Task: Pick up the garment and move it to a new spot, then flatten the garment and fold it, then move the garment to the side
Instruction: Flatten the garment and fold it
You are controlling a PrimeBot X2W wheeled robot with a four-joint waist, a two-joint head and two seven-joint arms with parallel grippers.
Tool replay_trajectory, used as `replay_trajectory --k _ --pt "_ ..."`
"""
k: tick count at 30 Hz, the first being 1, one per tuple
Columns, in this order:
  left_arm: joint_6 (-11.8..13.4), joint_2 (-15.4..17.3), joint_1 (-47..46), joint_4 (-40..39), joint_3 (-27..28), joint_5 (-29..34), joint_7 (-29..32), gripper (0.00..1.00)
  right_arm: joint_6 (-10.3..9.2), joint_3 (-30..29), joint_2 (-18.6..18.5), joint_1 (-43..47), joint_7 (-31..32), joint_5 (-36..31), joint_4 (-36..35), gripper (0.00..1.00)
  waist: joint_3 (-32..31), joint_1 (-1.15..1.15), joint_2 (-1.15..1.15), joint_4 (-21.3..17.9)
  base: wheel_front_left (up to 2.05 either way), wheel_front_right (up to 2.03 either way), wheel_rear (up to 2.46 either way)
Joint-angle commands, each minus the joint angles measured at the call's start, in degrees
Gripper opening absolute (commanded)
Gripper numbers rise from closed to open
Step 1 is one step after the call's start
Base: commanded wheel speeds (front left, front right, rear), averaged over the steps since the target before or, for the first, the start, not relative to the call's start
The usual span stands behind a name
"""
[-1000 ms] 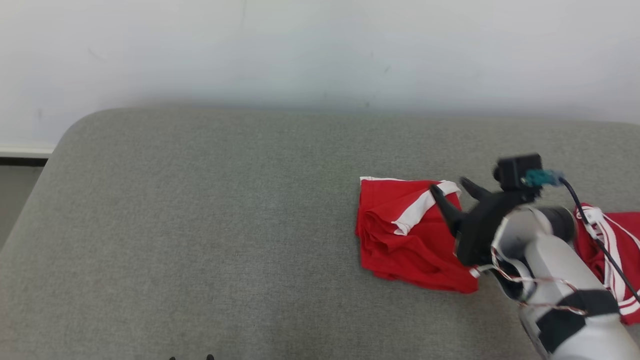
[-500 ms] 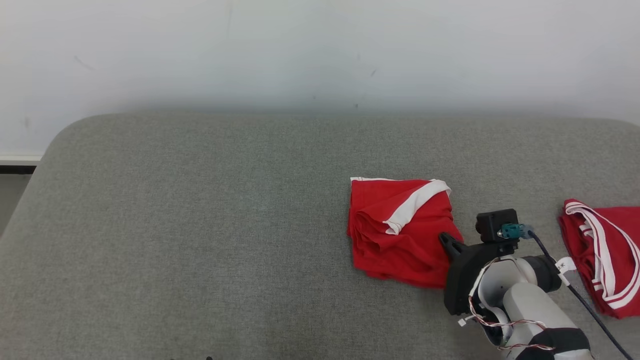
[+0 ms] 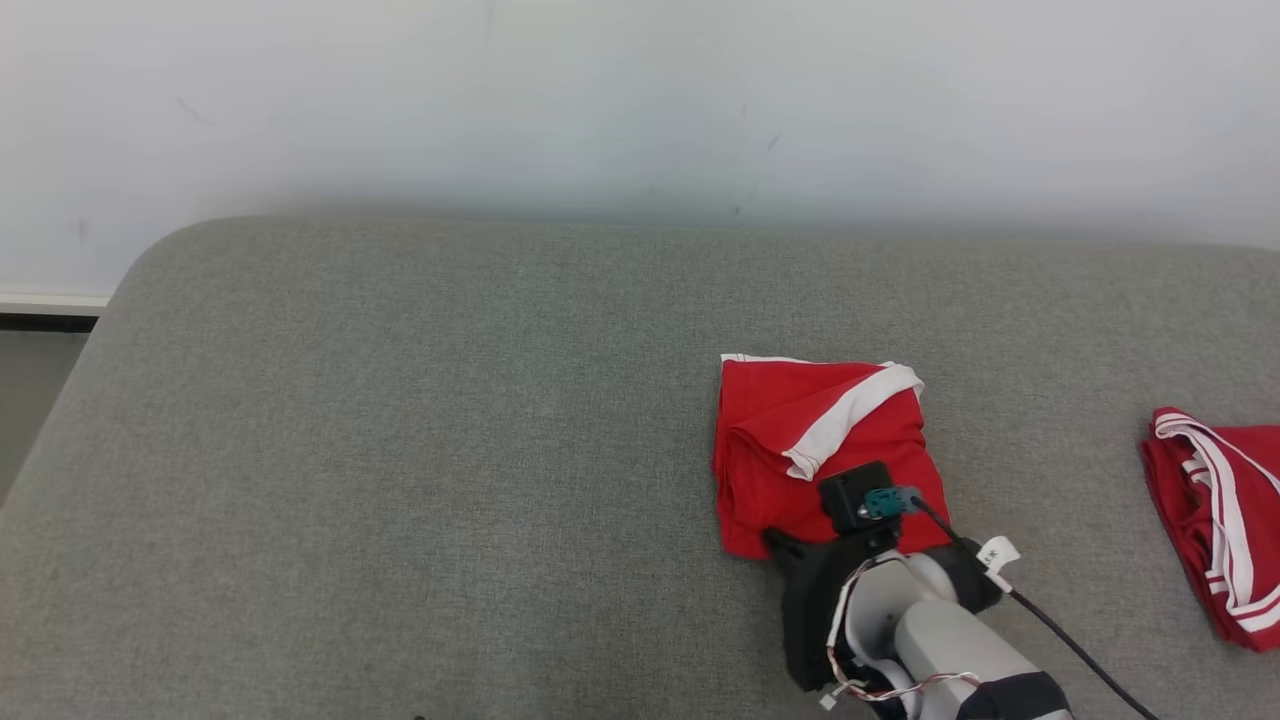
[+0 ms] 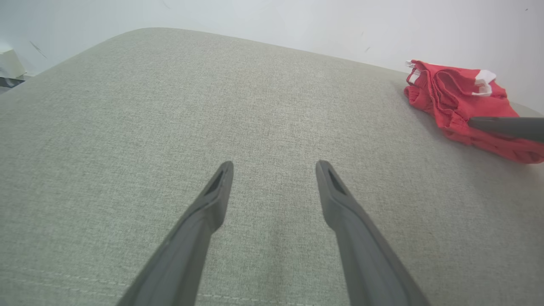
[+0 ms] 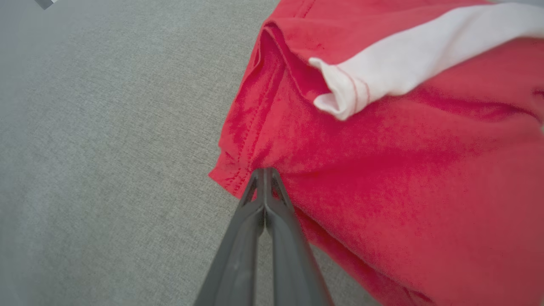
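The folded red garment with a white band lies on the grey cushion, right of centre. My right gripper is shut, fingers pressed together. Its tips rest against the garment's near left corner, as the right wrist view shows the gripper; no cloth is visible between the fingers. My left gripper is open over bare cushion, well to the left of the garment, with nothing between its fingers. The right gripper's dark fingers lie across the garment's near edge in that view.
A second red garment with white stripes lies at the cushion's right edge. A pale wall stands behind the cushion. The cushion's rounded left corner drops off to the floor.
My right gripper has gone from open to shut. It has drawn back from the garment's far right corner to its near left corner. The garment has stayed in place.
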Motion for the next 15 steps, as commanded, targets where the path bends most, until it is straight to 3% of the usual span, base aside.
replay_trajectory --k 1,8,15 --pt "-0.05 -0.08 0.44 -0.01 0.11 0.36 -0.17 1.00 -0.17 2.53 0.53 0.66 0.14 2.34 -1.09 0.00 -0.26 0.00 0.00 -0.14 0.00 0.00 0.00" --pt "0.00 -0.08 1.10 -0.30 -0.01 0.39 -0.17 1.00 -0.18 5.30 -0.39 -0.53 -2.03 9.22 -5.50 0.00 -1.00 0.00 0.00 -0.50 0.00 0.00 0.00" --pt "0.26 -0.08 1.71 -0.75 0.05 0.52 -0.17 1.00 -0.17 1.86 -4.64 -2.27 -3.76 8.08 -4.84 0.00 -1.41 0.00 0.00 -0.80 0.00 0.00 0.00"
